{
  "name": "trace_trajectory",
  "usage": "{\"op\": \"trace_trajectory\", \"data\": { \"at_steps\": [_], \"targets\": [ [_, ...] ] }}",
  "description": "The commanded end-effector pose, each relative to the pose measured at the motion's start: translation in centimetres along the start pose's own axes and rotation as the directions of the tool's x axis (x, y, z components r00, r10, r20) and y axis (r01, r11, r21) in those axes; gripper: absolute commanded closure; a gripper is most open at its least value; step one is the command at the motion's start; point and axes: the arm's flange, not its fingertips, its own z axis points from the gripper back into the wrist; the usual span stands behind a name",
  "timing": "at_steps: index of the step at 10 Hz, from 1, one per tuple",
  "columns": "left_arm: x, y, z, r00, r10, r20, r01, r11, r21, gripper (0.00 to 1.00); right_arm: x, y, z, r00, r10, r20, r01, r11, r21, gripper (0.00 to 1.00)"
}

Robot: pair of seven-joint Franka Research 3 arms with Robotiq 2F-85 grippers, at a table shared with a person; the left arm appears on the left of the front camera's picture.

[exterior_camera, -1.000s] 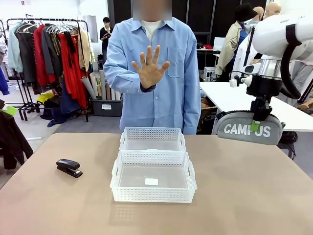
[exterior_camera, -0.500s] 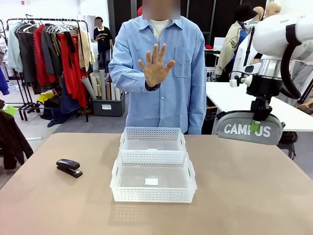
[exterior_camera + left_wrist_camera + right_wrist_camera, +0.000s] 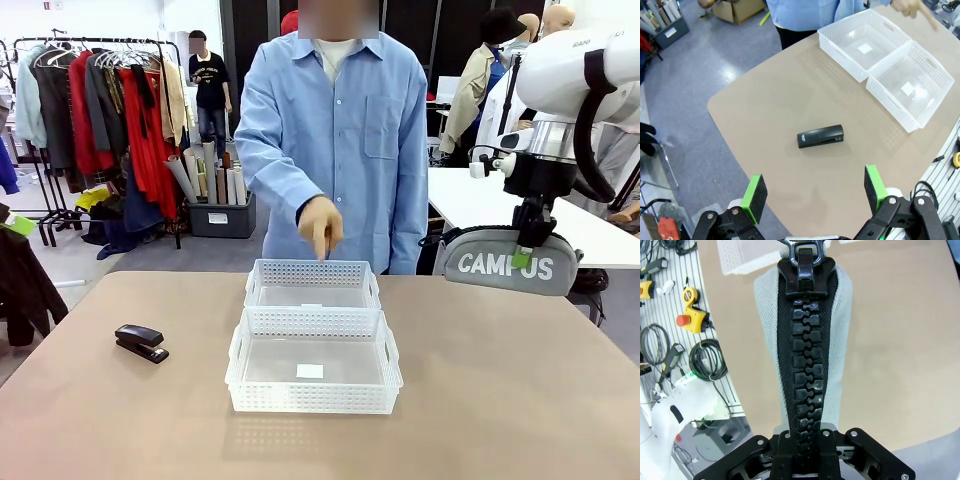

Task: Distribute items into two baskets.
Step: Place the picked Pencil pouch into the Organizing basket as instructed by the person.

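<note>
The grey "CAMPUS" pouch (image 3: 508,264) hangs in the air over the right part of the table, my right gripper (image 3: 522,252) shut on its top. In the right wrist view the pouch's black zipper (image 3: 807,355) runs up from the shut gripper (image 3: 807,434). Two white baskets stand mid-table, the far basket (image 3: 312,272) against the near basket (image 3: 313,398); both look empty. The black stapler (image 3: 141,342) lies on the table's left. My left gripper (image 3: 815,192) hovers open high above the stapler (image 3: 821,136). The person's hand (image 3: 320,224) points down at the far basket.
The person in a blue shirt (image 3: 340,130) stands at the far edge behind the baskets. In the left wrist view the baskets (image 3: 840,57) lie to the upper right of the stapler, with bare tabletop (image 3: 790,95) around it. A slatted surface with tools and cables shows at the left of the right wrist view.
The person's raised open palm has dropped and now points a finger down at the far basket. Both arms, the pouch and the stapler have stayed still.
</note>
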Motion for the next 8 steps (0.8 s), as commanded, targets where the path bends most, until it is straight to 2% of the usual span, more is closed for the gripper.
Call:
{"op": "trace_trajectory", "data": {
  "at_steps": [1, 8],
  "targets": [
    [-0.04, 0.08, 0.14, 1.0, -0.013, 0.014, 0.013, 1.0, -0.015, 0.0, 0.14, 0.02, 0.47, 1.0, -0.009, 0.006, 0.009, 1.0, -0.009, 1.0],
    [-0.04, 0.08, 0.14, 1.0, -0.013, 0.014, 0.013, 1.0, -0.015, 0.0, 0.2, 0.72, -0.33, 1.0, 0.008, -0.009, -0.008, 1.0, -0.004, 1.0]
  ]
}}
